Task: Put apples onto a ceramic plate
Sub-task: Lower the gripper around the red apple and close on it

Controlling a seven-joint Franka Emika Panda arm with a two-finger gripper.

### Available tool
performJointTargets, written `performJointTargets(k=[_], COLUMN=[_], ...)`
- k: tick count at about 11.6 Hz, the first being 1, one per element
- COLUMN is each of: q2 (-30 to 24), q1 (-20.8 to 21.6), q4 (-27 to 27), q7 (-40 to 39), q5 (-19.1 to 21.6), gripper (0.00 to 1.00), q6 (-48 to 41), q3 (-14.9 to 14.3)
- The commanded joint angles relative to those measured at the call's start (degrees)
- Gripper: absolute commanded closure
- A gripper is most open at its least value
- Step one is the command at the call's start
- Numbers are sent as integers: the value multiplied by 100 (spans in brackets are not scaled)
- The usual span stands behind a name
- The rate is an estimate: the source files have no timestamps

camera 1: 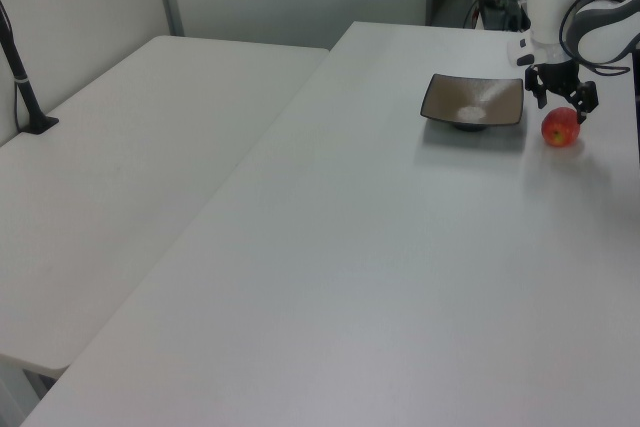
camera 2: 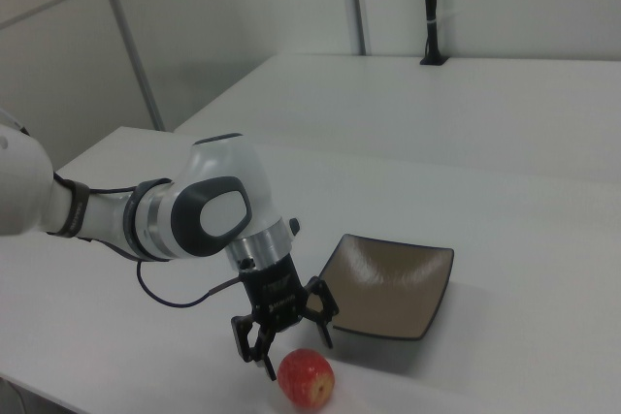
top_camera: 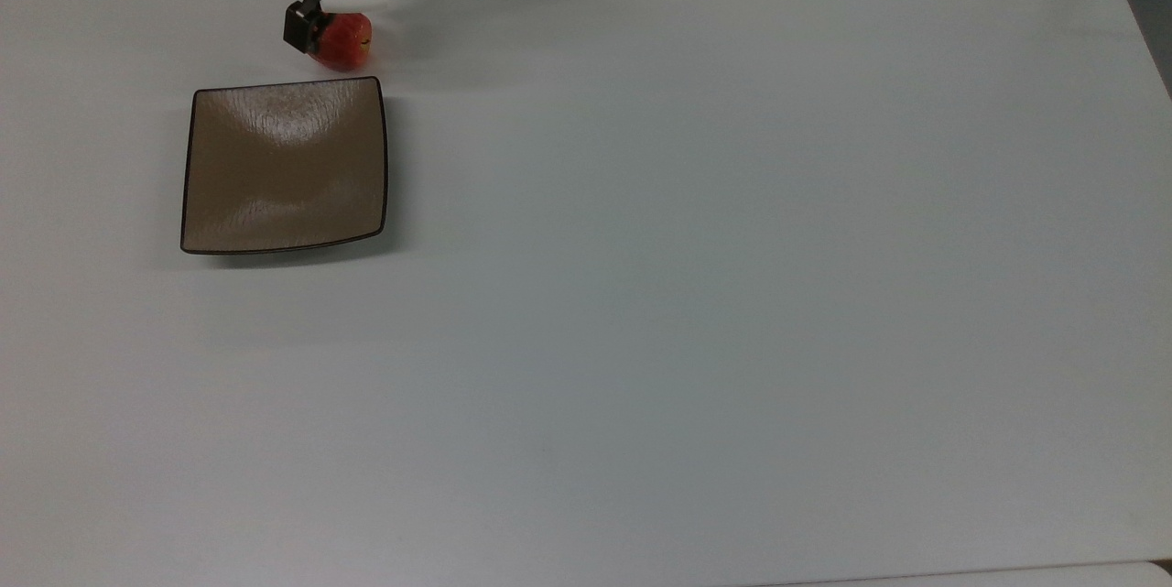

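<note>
My gripper hangs wide open over the apple, which lies on the table just beside the ceramic plate, and closing off-centre could roll it away.

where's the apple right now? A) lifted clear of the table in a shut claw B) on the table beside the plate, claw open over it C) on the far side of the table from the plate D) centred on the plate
B: the apple sits on the table just off the plate, with the claw spread open right above it.
</note>
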Motion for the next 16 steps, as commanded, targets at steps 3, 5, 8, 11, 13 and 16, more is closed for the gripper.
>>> performJointTargets(k=[3,5,8,11,13,16], q2=[80,133,142,-15,-287,-464], q1=[-19,-10,-10,51,174,385], q4=[-94,-85,-76,-41,11,317], q7=[-103,-103,-94,-50,3,204], q5=[-94,-155,-156,-129,-42,407], gripper=[0,26,50,51,51,50], q6=[-109,-92,-74,-162,-311,-758], q3=[-21,-21,-21,-12,5,75])
